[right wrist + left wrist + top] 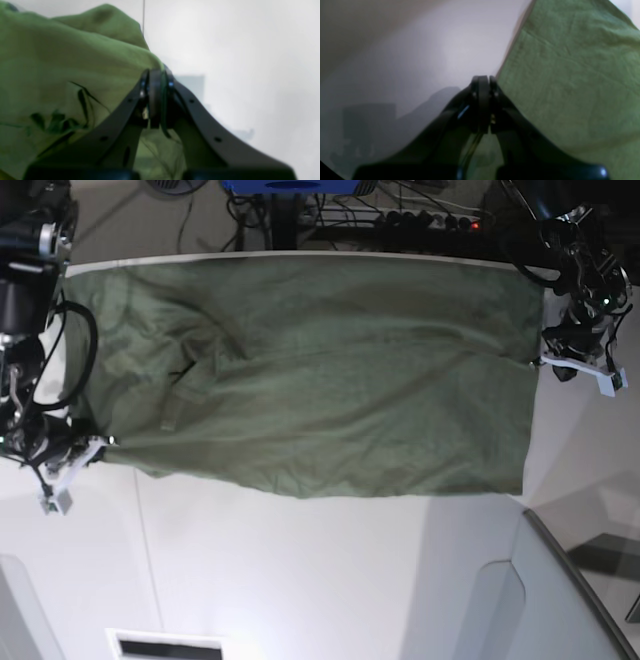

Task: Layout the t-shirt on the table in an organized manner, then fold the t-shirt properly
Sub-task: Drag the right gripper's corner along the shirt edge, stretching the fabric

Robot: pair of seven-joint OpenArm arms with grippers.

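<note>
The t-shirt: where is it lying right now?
In the base view the t-shirt is spread across the far half of the table, stretched between the right gripper and the left gripper.

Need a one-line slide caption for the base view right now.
Both grippers, right gripper and left gripper, shut on opposite edges of the t-shirt, stretched across the table.

We see a white table (300,580) with the green t-shirt (330,380) spread across its far half, reaching left to right; the near half is bare white.
</note>
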